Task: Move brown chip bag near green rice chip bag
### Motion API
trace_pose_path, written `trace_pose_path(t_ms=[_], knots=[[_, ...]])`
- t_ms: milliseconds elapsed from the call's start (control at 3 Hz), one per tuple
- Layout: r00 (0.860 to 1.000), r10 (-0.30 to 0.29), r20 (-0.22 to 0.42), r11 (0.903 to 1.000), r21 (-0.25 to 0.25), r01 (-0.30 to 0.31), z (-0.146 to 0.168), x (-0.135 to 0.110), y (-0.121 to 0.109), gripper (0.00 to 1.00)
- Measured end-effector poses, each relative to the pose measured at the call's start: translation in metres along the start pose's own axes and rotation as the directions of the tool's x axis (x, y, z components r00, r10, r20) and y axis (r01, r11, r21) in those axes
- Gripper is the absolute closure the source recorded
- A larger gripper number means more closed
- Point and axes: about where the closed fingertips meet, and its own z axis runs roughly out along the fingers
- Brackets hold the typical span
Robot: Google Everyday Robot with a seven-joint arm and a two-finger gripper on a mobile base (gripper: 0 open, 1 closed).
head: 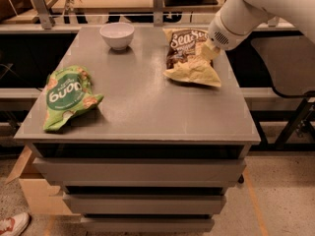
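Observation:
The brown chip bag (pixel 188 58) is at the back right of the grey table (pixel 147 112), its pale-yellow bottom end pointing toward me. My gripper (pixel 208 51) comes in from the upper right and is shut on the bag's right edge, with the white wrist covering most of the fingers. The green rice chip bag (pixel 66 96) lies flat near the table's left edge, far from the brown bag.
A white bowl (pixel 117 35) stands at the back of the table, left of the brown bag. Drawers sit below the tabletop. A cardboard box (pixel 29 191) is on the floor at the left, and a dark chair (pixel 288 63) stands at the right.

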Motion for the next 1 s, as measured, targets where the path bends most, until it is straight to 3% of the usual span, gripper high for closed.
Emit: trace_pose_path(t_ms=[333, 1000], knots=[[1.000, -0.002, 0.000, 1.0000, -0.002, 0.002, 0.0007, -0.0006, 0.0009, 0.87], [1.000, -0.005, -0.001, 1.0000, -0.005, 0.005, 0.0021, -0.0016, 0.0030, 0.40]])
